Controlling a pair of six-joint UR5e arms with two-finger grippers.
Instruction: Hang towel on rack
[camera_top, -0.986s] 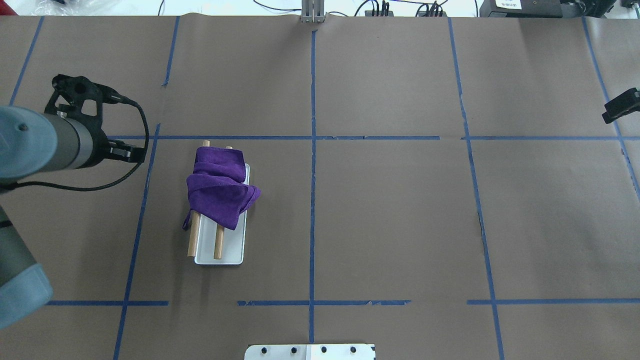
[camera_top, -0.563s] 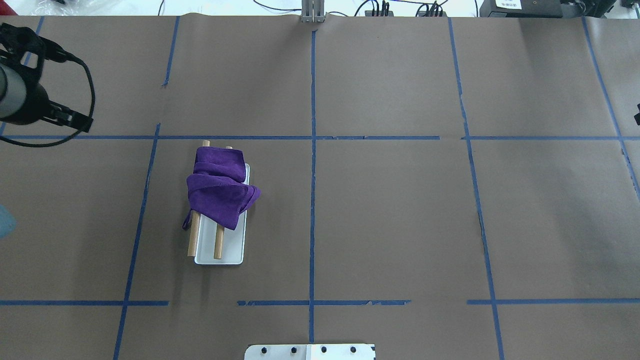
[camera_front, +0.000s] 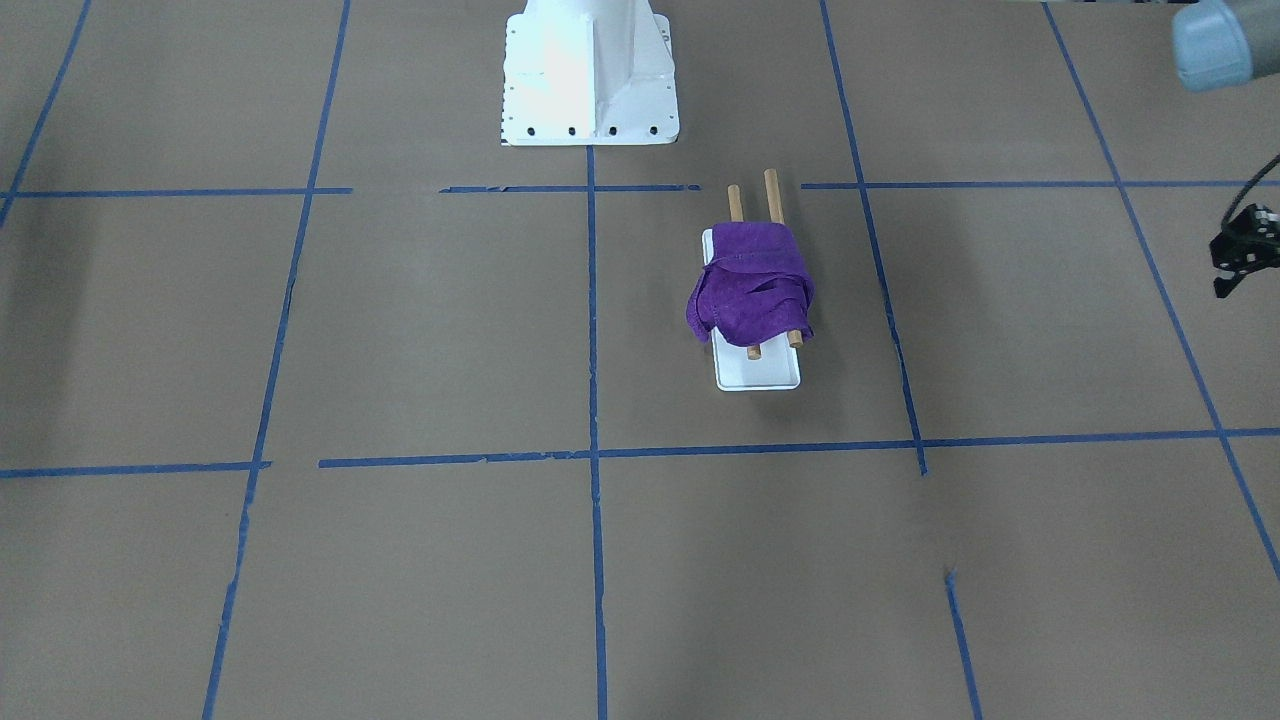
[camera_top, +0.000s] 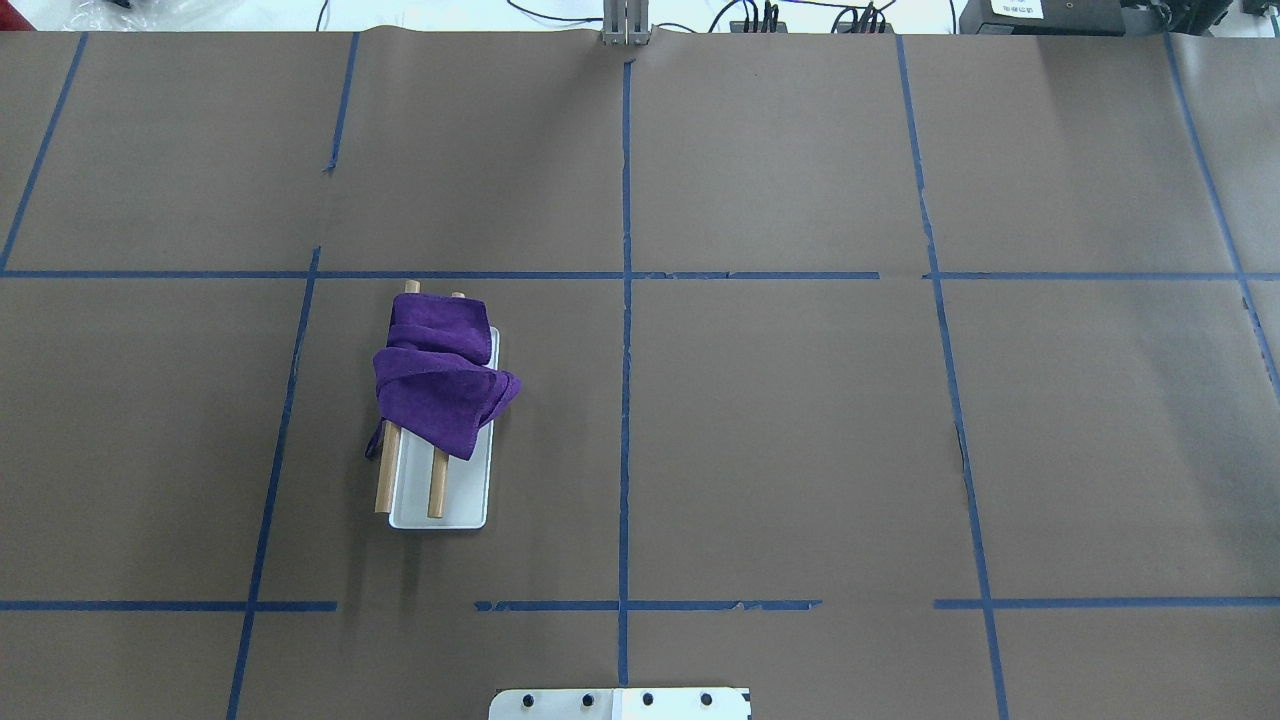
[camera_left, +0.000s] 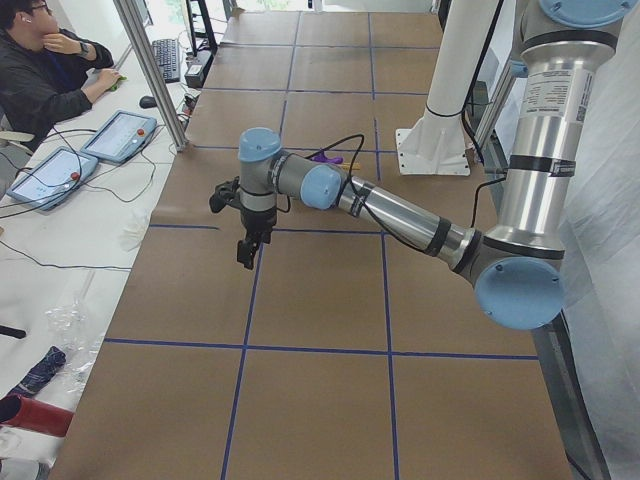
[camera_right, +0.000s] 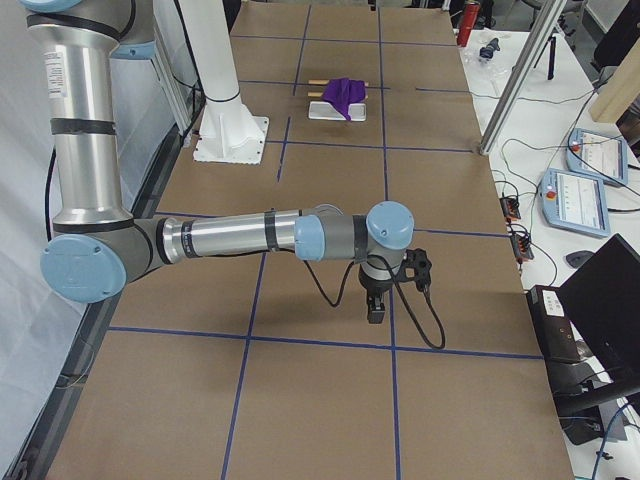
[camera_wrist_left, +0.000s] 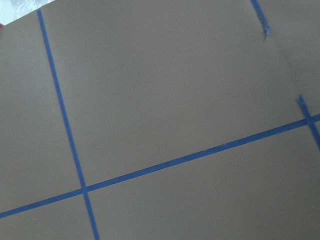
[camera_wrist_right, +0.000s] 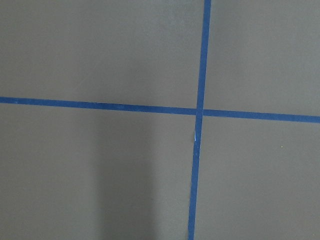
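A purple towel (camera_top: 440, 385) lies bunched over the rack's two wooden dowels (camera_top: 437, 488) above its flat white base (camera_top: 466, 495), left of the table's middle. It also shows in the front-facing view (camera_front: 752, 292) and, far off, in the right side view (camera_right: 345, 91). My left gripper (camera_front: 1240, 258) hangs at the table's left end, far from the rack; it is open. It also shows in the left side view (camera_left: 246, 252). My right gripper (camera_right: 377, 306) hangs over the table's right end and shows only in the right side view, so I cannot tell its state.
The white bolted pedestal (camera_front: 590, 70) stands at the robot's edge of the table. Brown paper with blue tape lines (camera_top: 625, 350) covers the table. An operator (camera_left: 40, 70) sits at the far side with tablets. Both wrist views show paper and tape, and the left one also the table's edge and the white surface beyond.
The left arm has swung out of the overhead view past its left edge. The right gripper's tip has left the right edge. The towel and rack have not moved.
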